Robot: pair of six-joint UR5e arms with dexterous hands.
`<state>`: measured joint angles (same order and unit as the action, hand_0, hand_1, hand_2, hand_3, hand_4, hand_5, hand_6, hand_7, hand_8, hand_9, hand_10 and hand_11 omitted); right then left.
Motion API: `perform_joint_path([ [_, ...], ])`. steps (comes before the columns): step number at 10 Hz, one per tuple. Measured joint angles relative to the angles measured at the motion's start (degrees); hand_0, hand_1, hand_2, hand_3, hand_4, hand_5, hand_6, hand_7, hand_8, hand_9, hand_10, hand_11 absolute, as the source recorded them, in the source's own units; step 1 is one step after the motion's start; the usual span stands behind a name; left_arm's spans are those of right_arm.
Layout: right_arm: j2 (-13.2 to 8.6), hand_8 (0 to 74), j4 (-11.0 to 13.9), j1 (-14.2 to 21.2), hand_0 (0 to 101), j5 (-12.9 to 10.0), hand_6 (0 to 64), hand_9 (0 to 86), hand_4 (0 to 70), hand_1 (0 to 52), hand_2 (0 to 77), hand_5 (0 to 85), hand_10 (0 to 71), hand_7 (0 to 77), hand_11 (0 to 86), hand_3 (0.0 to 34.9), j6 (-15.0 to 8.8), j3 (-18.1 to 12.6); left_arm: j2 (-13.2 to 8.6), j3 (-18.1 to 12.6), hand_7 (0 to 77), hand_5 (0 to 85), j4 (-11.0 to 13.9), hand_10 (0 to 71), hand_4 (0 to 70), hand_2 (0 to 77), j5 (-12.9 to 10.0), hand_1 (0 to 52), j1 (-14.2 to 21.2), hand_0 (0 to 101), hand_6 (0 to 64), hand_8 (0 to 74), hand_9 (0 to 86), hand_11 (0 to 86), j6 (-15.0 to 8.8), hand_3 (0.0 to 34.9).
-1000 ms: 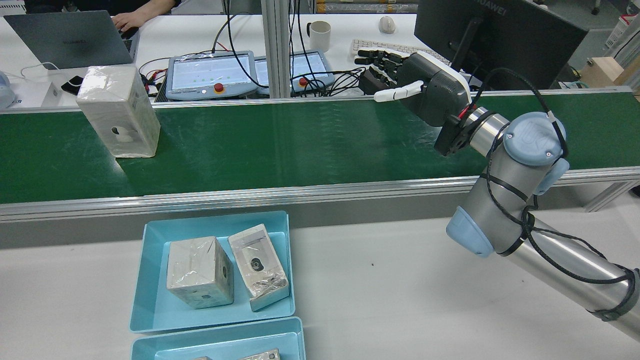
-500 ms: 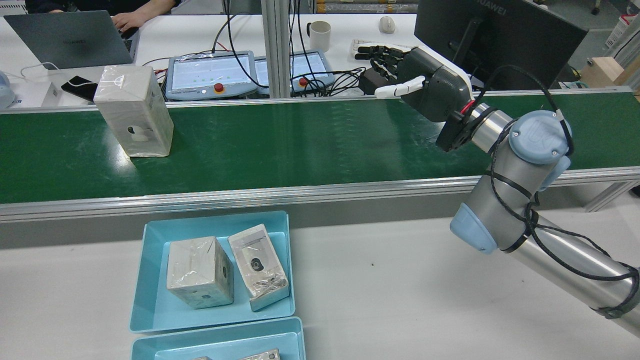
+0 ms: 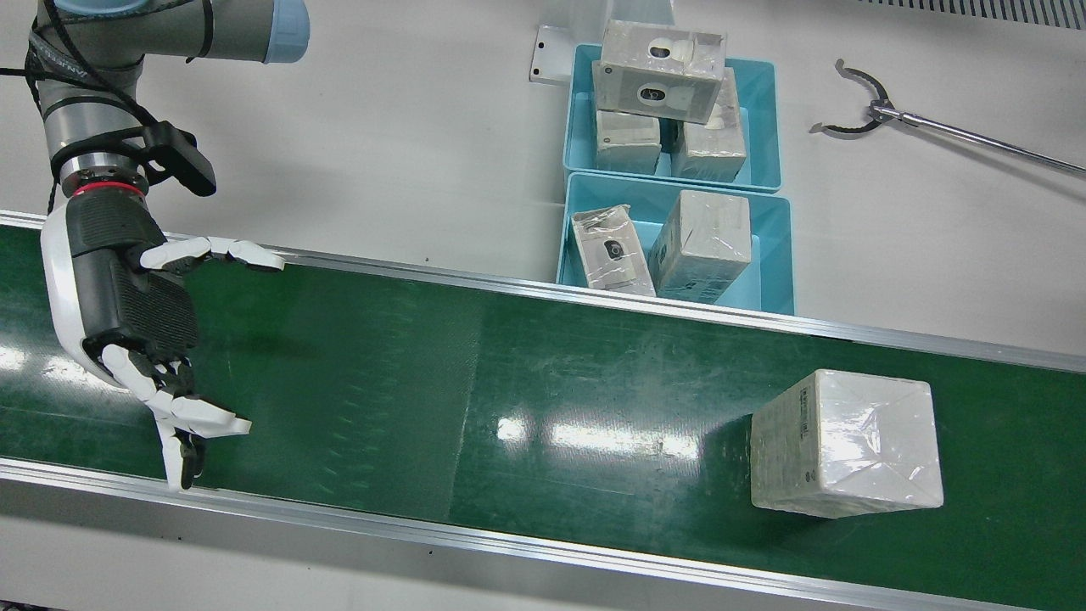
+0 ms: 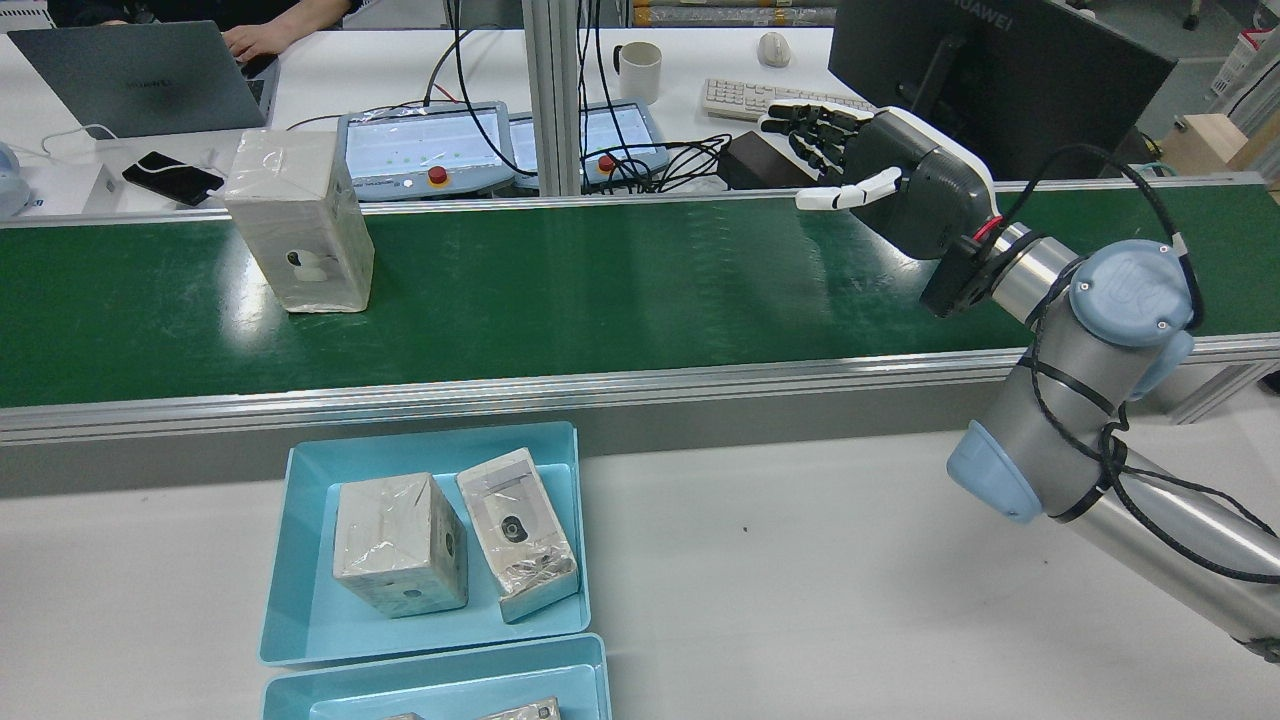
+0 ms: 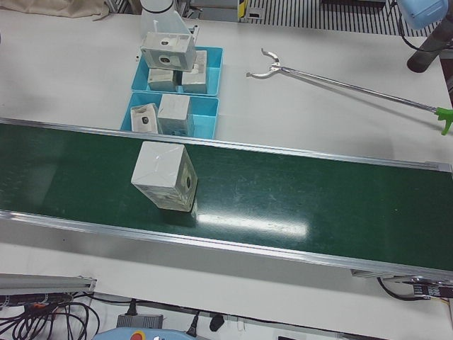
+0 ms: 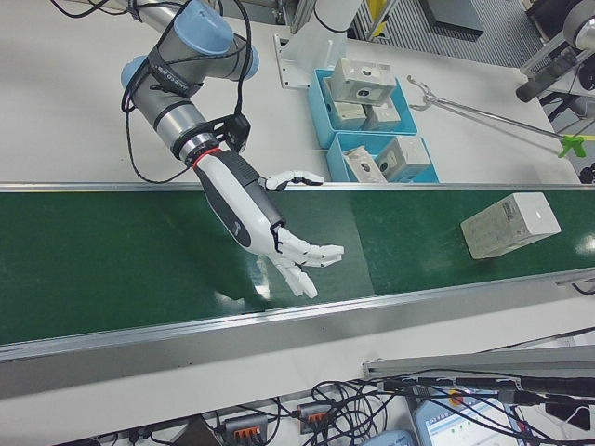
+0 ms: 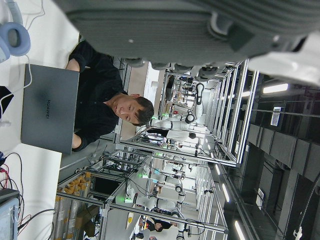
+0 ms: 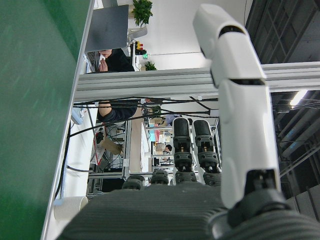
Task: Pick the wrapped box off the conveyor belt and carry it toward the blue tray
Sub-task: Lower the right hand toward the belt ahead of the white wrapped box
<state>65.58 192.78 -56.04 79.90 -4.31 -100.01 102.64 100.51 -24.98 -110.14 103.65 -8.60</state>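
Observation:
The wrapped box (image 4: 298,222) stands upright on the green conveyor belt (image 4: 600,280), at the left in the rear view. It also shows in the front view (image 3: 847,445), the left-front view (image 5: 164,176) and the right-front view (image 6: 511,225). My right hand (image 4: 900,175) is open, fingers spread, hovering over the belt far to the box's right, holding nothing; it also shows in the front view (image 3: 127,305) and the right-front view (image 6: 246,209). The blue tray (image 4: 310,600) lies on the white table before the belt with two wrapped boxes in it. The left hand view shows mostly a man at a laptop and the lab beyond.
A second blue tray (image 3: 764,127) behind the first holds several stacked boxes. A long grabber tool (image 3: 933,131) lies on the table beyond the trays. Teach pendants (image 4: 420,150), cables and a monitor (image 4: 1000,70) stand past the belt's far rail.
The box has travelled to the right along the belt. My right hand has moved to the right and its fingers have spread wider.

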Motion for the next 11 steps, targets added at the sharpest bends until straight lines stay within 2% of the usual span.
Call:
perform_joint_path([
  [1, -0.22, 1.6, 0.01, 0.56, 51, -0.03, 9.8, 2.7, 20.2, 19.1, 21.8, 17.5, 1.1, 23.5, 3.3, 0.1, -0.03, 0.10, 0.00, 0.00, 0.5, 0.5, 0.00, 0.5, 0.0, 0.5, 0.00, 0.0, 0.00, 0, 0.0, 0.5, 0.0, 0.0, 0.00, 0.0],
  [4, -3.75, 0.5, 1.17, 1.30, 51, 0.03, 9.8, 4.4, 20.2, 19.1, 20.7, 18.5, 1.1, 23.5, 3.3, 0.1, -0.32, -0.14, 0.00, 0.00, 0.5, 1.1, 0.00, 0.0, 0.0, 1.1, 0.00, 0.0, 0.00, 0, 0.0, 0.5, 0.5, 0.5, 0.00, 0.0],
  [5, -4.05, 0.5, 1.50, 0.57, 54, 0.14, 12.0, 4.4, 25.1, 23.5, 21.8, 21.3, 1.1, 27.8, 3.3, 0.2, -0.21, -0.31, 0.00, 0.00, 0.5, 1.1, 0.00, 0.5, 0.0, 1.1, 0.00, 0.0, 0.00, 0, 0.0, 0.5, 0.0, 0.5, 0.00, 0.0],
  [6, -3.49, 0.5, 1.50, -1.14, 54, 0.24, 12.0, 4.4, 25.1, 23.5, 21.8, 21.3, 1.1, 27.8, 3.3, 0.2, -0.06, -0.35, 0.00, 0.00, 0.5, 1.1, 0.00, 0.0, 0.0, 0.5, 0.00, 0.0, 0.00, 0, 0.0, 0.5, 0.5, 0.5, 0.00, 0.0],
  [7, -2.27, 0.5, 1.32, -2.77, 53, 0.26, 9.3, 5.4, 21.8, 20.2, 20.7, 20.7, 0.5, 26.7, 3.3, 0.3, 0.18, -0.35, 0.00, 0.00, 0.5, 1.1, 0.00, 0.0, 0.0, 1.1, 0.00, 0.0, 0.00, 0, 0.0, 0.5, 0.5, 0.5, 0.00, 0.0],
  [8, -1.01, 0.5, 1.20, -3.80, 52, 0.27, 10.4, 5.4, 22.9, 20.2, 20.2, 20.2, 0.5, 25.1, 3.3, 0.2, 0.48, -0.46, 0.00, 0.00, 0.5, 1.1, 0.00, 0.0, 0.0, 1.1, 0.00, 0.0, 0.00, 0, 0.0, 0.5, 0.5, 0.5, 0.00, 0.0],
  [9, -0.54, 0.5, 1.32, -3.45, 52, 0.29, 10.4, 5.4, 22.9, 20.2, 20.2, 20.2, 2.2, 25.1, 3.3, 0.2, 0.62, -0.91, 0.00, 0.00, 0.5, 1.1, 0.00, 0.5, 0.0, 0.5, 0.00, 0.0, 0.00, 0, 0.0, 0.5, 0.5, 0.0, 0.00, 0.0],
  [10, -0.70, 0.5, 1.53, -1.82, 52, 0.25, 10.4, 5.4, 22.9, 19.1, 20.2, 20.2, 0.5, 25.1, 3.3, 0.2, 0.47, -1.64, 0.00, 0.00, 0.5, 1.1, 0.00, 0.5, 0.0, 1.1, 0.00, 0.0, 0.00, 0, 0.0, 0.5, 0.5, 0.0, 0.00, 0.0],
  [11, -1.56, 0.5, 1.83, 0.23, 52, 0.15, 10.4, 4.9, 23.5, 20.7, 19.6, 20.2, 0.5, 25.1, 3.3, 0.0, -0.07, -2.27, 0.00, 0.00, 0.5, 1.1, 0.00, 0.5, 0.0, 1.1, 0.00, 0.0, 0.00, 0, 0.0, 0.5, 0.5, 0.0, 0.00, 0.0],
])
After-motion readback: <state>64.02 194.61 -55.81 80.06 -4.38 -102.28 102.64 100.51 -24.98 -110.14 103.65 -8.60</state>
